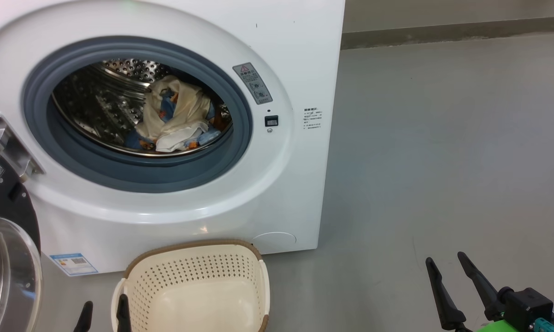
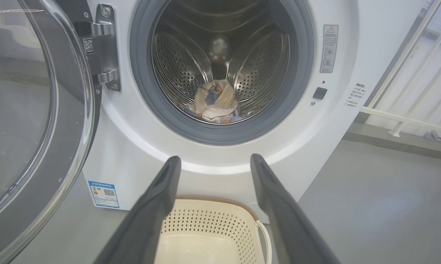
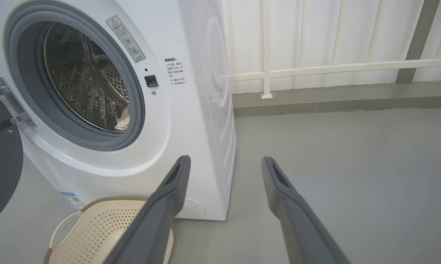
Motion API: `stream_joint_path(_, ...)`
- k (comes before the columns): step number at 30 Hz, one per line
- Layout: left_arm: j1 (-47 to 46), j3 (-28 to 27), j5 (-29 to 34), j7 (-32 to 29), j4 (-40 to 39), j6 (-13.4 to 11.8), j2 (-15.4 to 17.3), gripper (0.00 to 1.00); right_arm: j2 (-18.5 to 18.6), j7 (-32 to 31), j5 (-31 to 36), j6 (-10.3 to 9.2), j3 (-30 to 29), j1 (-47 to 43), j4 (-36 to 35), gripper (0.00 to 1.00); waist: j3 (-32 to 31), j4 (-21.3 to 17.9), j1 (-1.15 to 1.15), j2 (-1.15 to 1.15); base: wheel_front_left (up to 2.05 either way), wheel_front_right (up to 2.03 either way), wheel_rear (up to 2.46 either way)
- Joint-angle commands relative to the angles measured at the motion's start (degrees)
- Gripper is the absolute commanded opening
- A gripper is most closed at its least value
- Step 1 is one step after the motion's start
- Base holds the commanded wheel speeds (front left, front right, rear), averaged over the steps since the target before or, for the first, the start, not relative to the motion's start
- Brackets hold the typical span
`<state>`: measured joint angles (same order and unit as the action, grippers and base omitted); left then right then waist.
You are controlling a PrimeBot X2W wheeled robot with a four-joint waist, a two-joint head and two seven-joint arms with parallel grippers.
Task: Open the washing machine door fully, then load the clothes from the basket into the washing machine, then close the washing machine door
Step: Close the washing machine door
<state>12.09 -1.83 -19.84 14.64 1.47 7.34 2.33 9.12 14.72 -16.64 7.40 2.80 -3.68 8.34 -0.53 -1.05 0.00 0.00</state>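
Standing wide apart, left jaws and right jaws grip nothing, the left near the basket (image 2: 209, 220).

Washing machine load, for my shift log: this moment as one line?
door open; clothes in drum; basket empty; left jaws open; right jaws open; next: close door

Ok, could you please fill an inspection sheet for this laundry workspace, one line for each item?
surface: smooth grey floor.
washing machine: white front-loader, steel drum in view.
washing machine door: stands open on the robot's left.
clothes: heaped inside the drum, cream piece over blue ones.
basket: on the floor before the machine, empty.
clutter: nothing seen.
grippers: left tool open by the basket; right tool open over the floor; both hold nothing.
cables: nothing seen.
surroundings: white railing beside the machine.
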Motion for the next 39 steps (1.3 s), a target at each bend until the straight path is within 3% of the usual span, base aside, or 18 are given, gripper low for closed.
stream_joint_path(1, -0.6, -2.0, -0.3, 0.4, -1.6, 0.1, 0.5, 1.0, 0.7, 0.3, 0.6, 0.09, 1.1, 0.1, -1.2, 1.0, 0.0, 0.0, 0.0, 0.0, 0.0, 0.0, 0.0)
stream_joint_path(12, -0.6, -2.8, 0.4, 0.4, -1.0, 0.0, 0.5, 1.0, 0.9, 0.3, 0.6, 0.09, 1.1, 0.0, -1.4, 1.0, 0.2, 0.1, 0.0, 0.0, -0.44, 0.44, 0.0)
stream_joint_path(29, -0.9, -2.5, 0.5, 0.4, -0.8, -0.1, 0.5, 1.0, 0.9, 0.3, 0.4, 0.09, 1.2, 0.1, -1.2, 1.0, 0.7, 0.3, 0.0, 0.0, -1.51, 1.51, 0.0)
stream_joint_path(39, -0.9, -2.6, 0.3, 0.4, -0.8, -0.1, 0.5, 1.0, 0.9, 0.3, 0.5, 0.09, 1.2, 0.2, -1.2, 1.0, 0.6, 0.4, 0.0, 0.0, -0.24, 0.24, 0.0)
